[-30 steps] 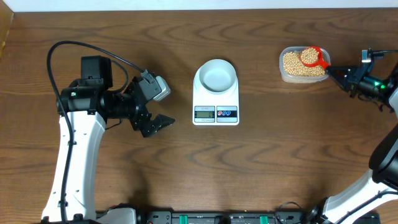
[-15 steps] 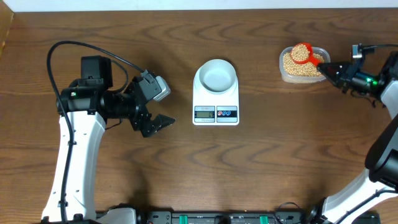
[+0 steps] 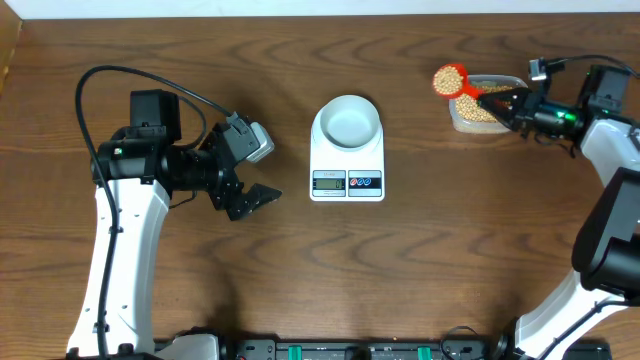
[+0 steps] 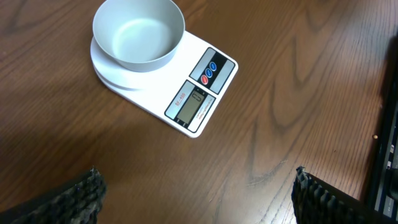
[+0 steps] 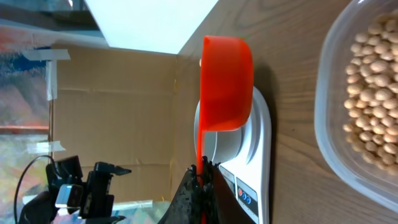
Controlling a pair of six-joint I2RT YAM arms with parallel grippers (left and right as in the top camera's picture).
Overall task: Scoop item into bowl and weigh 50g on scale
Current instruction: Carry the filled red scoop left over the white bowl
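scoop [image 3: 451,79] red-orange, in black right gripper [image 3: 503,100] | beans [image 5: 373,93] tan-yellow, beside that gripper in clear tub [image 5: 326,118] | bowl [image 4: 140,59] pale blue-white | scale [image 4: 155,93] white, grey display, one red and two blue buttons | table [image 3: 450,250] brown, wood-grain pattern

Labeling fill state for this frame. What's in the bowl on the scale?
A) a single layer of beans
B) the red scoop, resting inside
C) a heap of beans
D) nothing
D: the left wrist view shows the bowl on the scale with a bare interior. The beans are in the tub and in the red scoop, which the right end effector holds beside the tub, short of the bowl.
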